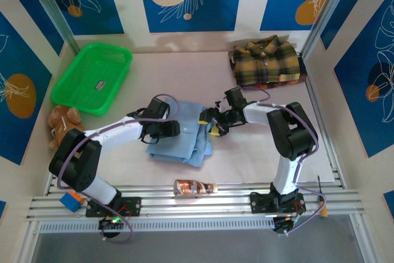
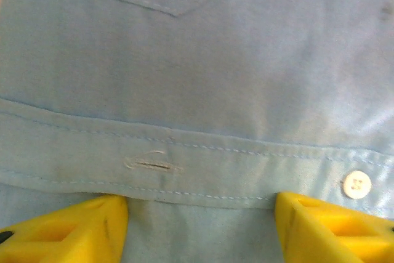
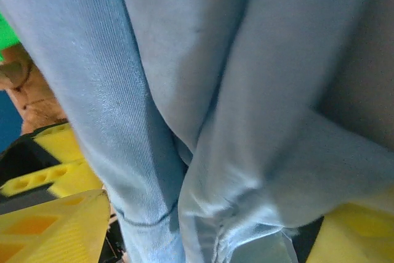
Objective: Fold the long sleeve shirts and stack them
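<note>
Light-blue cloth button-up shirt [image 1: 184, 143] is lying between our released jaws, left gripper [image 2: 200, 202] over its placket [image 2: 246, 161], right gripper [image 3: 218, 207] straddling its edge

Both arms reach from the bottom of the frame toward its middle. The left arm [image 1: 92, 137] lies low; the left pincer [image 1: 165, 131] has its yellow fingers [image 2: 74, 229] apart. The right arm [image 1: 289, 133] bends sharply; the right pincer [image 1: 212, 122] is spread wide too.
</note>
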You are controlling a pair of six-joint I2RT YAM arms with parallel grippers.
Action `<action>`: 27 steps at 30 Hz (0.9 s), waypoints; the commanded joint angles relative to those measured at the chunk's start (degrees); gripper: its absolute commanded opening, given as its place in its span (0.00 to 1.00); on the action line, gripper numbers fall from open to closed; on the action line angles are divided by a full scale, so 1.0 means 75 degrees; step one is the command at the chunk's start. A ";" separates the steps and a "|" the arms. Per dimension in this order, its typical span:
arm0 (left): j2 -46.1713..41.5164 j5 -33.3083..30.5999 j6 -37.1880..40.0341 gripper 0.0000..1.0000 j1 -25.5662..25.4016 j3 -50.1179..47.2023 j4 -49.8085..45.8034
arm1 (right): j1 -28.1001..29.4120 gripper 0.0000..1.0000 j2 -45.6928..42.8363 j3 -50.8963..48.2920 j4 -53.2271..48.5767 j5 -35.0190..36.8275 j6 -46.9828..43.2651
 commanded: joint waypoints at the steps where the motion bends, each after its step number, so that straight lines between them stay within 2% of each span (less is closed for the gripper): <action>1: -0.0319 0.0060 -0.0002 0.65 -0.0293 0.0069 -0.0056 | 0.0423 0.77 0.0291 0.0188 -0.0293 -0.0312 -0.0190; 9: -0.0330 0.0131 0.0071 0.65 -0.0400 -0.0215 0.0028 | 0.0736 0.76 0.0612 0.0847 -0.1667 0.0172 -0.0851; 13: -0.0452 0.0093 0.0183 0.65 -0.0338 -0.0217 -0.0054 | 0.0803 0.67 0.0856 0.1269 -0.2338 0.0556 -0.1012; 19: -0.0736 0.0230 0.0202 0.68 -0.0175 -0.0170 0.0031 | 0.0929 0.47 0.1332 0.1990 -0.2591 0.0706 -0.0915; 23: -0.1160 0.0444 0.0138 0.70 0.0177 -0.0119 -0.0081 | 0.0927 0.18 0.1544 0.2490 -0.3018 0.0939 -0.0877; 26: -0.1770 0.0366 0.0178 0.81 0.0609 -0.0005 -0.0422 | 0.0857 0.01 0.1368 0.2674 -0.3477 0.1232 -0.0963; 27: -0.2006 0.0316 0.0220 0.85 0.0804 0.0066 -0.0586 | 0.0822 0.00 0.1224 0.2740 -0.3763 0.1451 -0.1030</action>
